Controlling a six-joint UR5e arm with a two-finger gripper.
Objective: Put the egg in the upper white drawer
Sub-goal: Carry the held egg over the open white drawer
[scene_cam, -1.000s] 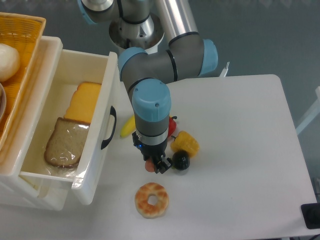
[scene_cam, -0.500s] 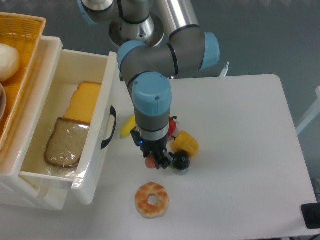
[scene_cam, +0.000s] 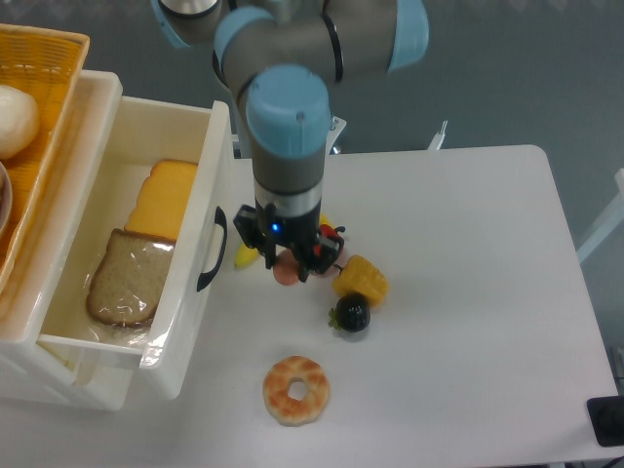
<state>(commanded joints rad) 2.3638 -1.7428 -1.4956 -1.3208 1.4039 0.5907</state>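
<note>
The egg (scene_cam: 286, 274), a small salmon oval, sits between the fingers of my gripper (scene_cam: 287, 269), which is shut on it and holds it above the table, just right of the drawer's front. The upper white drawer (scene_cam: 210, 185) stands pulled open at the left, its black curved handle (scene_cam: 212, 250) facing the gripper. Inside it lie a slice of brown bread (scene_cam: 125, 278) and a yellow cheese slab (scene_cam: 166, 198).
On the table near the gripper lie a yellow banana (scene_cam: 249, 256), a red item (scene_cam: 334, 246), a yellow bell pepper (scene_cam: 362, 279), a black plum (scene_cam: 353, 314) and a donut (scene_cam: 296, 390). A yellow wicker basket (scene_cam: 44, 78) with a white ball (scene_cam: 17, 119) stands at the far left.
The gripper has risen from the table beside the plum with the egg in it and shifted up and slightly left, toward the drawer. The plum stays on the table.
</note>
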